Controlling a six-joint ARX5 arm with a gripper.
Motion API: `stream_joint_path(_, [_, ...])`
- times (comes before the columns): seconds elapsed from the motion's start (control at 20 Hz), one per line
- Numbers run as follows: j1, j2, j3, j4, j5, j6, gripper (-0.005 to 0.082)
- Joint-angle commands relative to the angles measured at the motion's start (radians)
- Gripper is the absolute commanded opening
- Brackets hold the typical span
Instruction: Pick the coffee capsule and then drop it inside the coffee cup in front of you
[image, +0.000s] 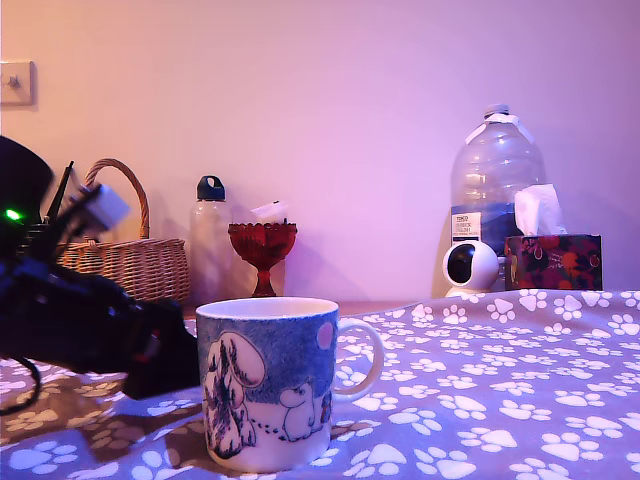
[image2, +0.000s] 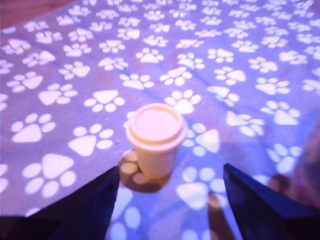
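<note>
Fingers of the gripper stand spread wide in the wrist view, 2 dark tips flanking but not touching the coffee capsule, which stands just beyond them, wide rim up, on the paw-print cloth. The exterior view shows the coffee cup nearest the camera, the black arm low at that view's left, the capsule hidden. Farther back stand a wicker basket, a red goblet, a water jug and a tissue box.
</note>
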Motion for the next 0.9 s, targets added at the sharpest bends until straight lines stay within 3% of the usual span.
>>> stream_joint_path(0.0, [-0.009, 0.024, 0.024, 0.006, -0.010, -0.001, 0.0604])
stream_joint_path(0.5, [-0.029, 0.068, 0.116, -0.059, -0.018, -0.002, 0.0591])
stream_joint_path(0.75, [-0.029, 0.068, 0.119, -0.094, -0.018, -0.002, 0.0372])
stream_joint_path(0.85, [-0.029, 0.068, 0.119, -0.093, -0.018, -0.002, 0.0225])
